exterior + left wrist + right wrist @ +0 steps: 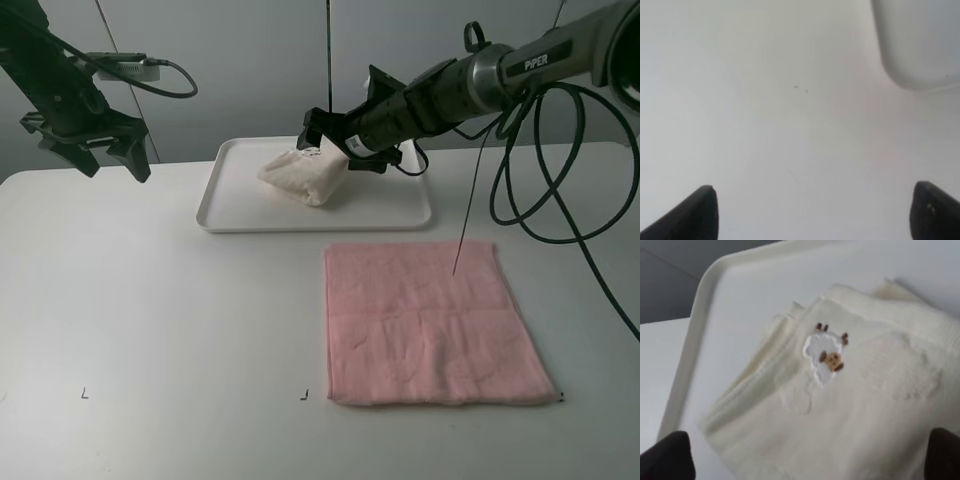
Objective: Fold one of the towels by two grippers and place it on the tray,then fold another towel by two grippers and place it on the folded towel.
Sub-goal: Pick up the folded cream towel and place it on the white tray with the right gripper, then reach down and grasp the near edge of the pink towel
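Note:
The cream towel (300,176) lies folded in a loose bundle on the white tray (400,208), toward its left half. My right gripper (326,136) hovers just above the bundle's far side, open, with its fingers spread wide. In the right wrist view the towel (850,400) with a small embroidered sheep fills the space between the two fingertips (670,457), and the tray rim (692,345) runs beside it. The pink towel (432,322) lies flat on the table in front of the tray. My left gripper (112,160) hangs open, high at the far left, holding nothing.
The white table (160,320) spreads left of the pink towel, with small black corner marks (84,393) near its front. Black cables (560,170) loop down from the right arm over the table's right side. The left wrist view shows bare table and a tray corner (920,45).

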`<control>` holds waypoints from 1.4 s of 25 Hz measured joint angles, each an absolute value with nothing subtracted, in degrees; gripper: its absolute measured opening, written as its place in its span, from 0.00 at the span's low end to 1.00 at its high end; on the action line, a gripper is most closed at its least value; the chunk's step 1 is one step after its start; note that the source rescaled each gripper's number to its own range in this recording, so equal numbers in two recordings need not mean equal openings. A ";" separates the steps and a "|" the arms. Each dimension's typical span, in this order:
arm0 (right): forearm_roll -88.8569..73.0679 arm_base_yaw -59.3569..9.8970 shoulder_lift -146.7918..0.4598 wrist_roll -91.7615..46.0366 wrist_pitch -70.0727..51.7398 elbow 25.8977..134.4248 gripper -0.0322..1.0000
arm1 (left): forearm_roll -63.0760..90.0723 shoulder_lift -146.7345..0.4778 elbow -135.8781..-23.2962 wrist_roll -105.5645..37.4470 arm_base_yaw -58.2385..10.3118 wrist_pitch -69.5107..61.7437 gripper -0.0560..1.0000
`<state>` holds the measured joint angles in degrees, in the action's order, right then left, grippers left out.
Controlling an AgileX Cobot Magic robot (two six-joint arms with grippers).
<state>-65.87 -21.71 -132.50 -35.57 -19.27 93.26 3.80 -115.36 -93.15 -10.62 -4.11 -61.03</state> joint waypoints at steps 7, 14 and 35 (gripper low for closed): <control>-50.35 -18.61 -123.80 -28.01 -22.98 93.26 1.00 | 4.55 -115.36 -93.15 -10.62 -4.11 -61.03 0.99; -37.44 -7.66 -116.62 -22.96 -36.18 90.54 1.00 | 5.76 -115.36 -93.15 -11.85 -4.57 -61.03 0.99; -15.87 -14.37 -93.84 -50.47 -61.70 72.93 1.00 | 7.60 -116.18 -92.74 -43.92 -21.03 -61.29 0.99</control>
<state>-15.87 -14.37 -93.84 -50.47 -61.70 72.93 7.60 -116.18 -92.74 -43.92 -21.03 -61.29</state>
